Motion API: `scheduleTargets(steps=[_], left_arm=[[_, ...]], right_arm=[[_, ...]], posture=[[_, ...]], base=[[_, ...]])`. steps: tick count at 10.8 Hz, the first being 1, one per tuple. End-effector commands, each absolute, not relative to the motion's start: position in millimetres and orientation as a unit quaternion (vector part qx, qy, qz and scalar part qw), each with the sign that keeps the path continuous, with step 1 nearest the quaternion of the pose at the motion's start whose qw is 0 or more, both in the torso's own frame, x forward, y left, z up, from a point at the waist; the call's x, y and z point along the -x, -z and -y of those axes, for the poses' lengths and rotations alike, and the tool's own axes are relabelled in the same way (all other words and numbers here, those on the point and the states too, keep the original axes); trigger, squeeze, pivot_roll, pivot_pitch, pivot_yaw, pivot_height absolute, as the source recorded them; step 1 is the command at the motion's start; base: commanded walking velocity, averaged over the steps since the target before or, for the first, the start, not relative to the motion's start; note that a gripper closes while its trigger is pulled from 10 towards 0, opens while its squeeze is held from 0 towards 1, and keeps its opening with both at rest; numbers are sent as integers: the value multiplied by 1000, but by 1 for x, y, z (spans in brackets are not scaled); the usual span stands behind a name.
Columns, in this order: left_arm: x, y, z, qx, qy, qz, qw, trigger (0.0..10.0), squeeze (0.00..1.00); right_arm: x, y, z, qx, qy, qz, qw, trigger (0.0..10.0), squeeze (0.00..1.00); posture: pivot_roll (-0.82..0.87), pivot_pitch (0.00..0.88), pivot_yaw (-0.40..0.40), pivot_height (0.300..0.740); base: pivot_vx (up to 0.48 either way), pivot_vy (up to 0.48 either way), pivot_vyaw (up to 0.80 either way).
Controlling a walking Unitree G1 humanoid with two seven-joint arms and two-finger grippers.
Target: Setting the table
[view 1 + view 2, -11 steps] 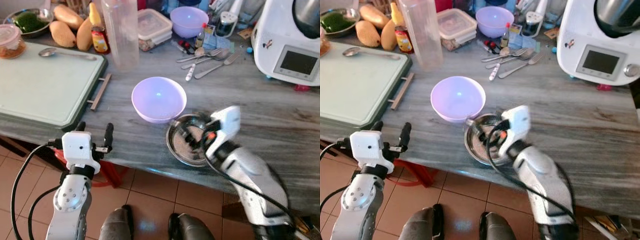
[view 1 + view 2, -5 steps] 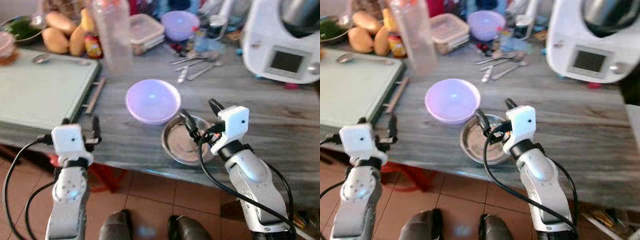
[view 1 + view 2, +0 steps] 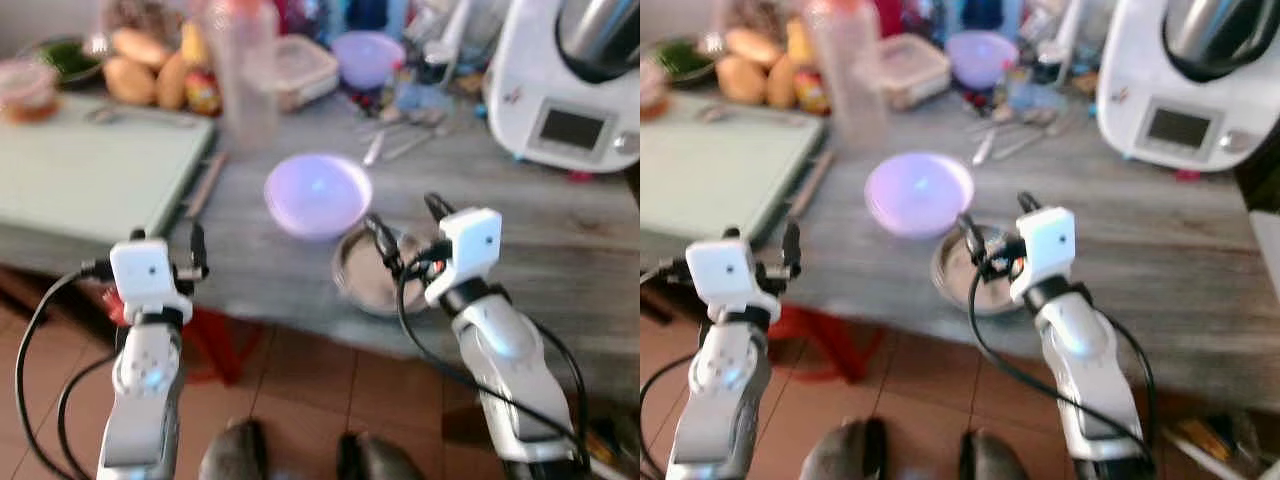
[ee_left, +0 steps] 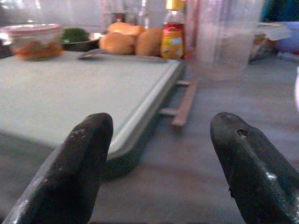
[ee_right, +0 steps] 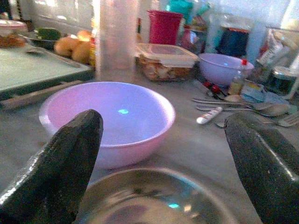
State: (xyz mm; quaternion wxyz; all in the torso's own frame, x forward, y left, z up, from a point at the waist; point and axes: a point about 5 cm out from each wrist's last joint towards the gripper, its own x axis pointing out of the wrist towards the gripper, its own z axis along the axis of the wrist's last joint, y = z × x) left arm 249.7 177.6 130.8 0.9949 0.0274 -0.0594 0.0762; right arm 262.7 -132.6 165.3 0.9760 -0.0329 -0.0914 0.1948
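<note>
A grey marble-patterned surface (image 3: 560,225) is stretching across a cluttered kitchen, above a brown tiled floor (image 3: 300,400). Near its front edge a lilac bowl (image 3: 317,193) is sitting, with a steel plate (image 3: 365,275) touching it at 5 o'clock. The right pincer (image 3: 405,232), fingers spread, is hovering over the plate. The left pincer (image 3: 165,250), also spread, is hanging off the edge near a pale green cutting board (image 3: 90,175). A white kitchen appliance (image 3: 565,85) is standing at 2 o'clock.
</note>
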Motion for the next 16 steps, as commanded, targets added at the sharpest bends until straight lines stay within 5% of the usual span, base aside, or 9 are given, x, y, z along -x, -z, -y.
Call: scheduleTargets(steps=[1,8,12,16], left_arm=[[-248,-126,-180,-31,-85,45,995,10000,0],[-249,-126,-172,-33,-52,43,997,10000,0],[-238,-106,-141,4,94,23,995,10000,0],[-247,-115,-160,-16,42,36,998,10000,0]], right_arm=[[-262,-164,136,40,-186,93,977,10000,0],[-270,-158,161,46,-93,94,990,10000,0],[-260,-150,163,61,-51,92,993,10000,0],[-242,-127,180,73,30,55,995,10000,0]], posture=[[-5,89,-28,740],[-4,110,-13,740],[-15,146,0,740],[-33,158,28,740]], base=[[-345,0,0],[-317,0,0],[0,0,0],[0,0,-120]])
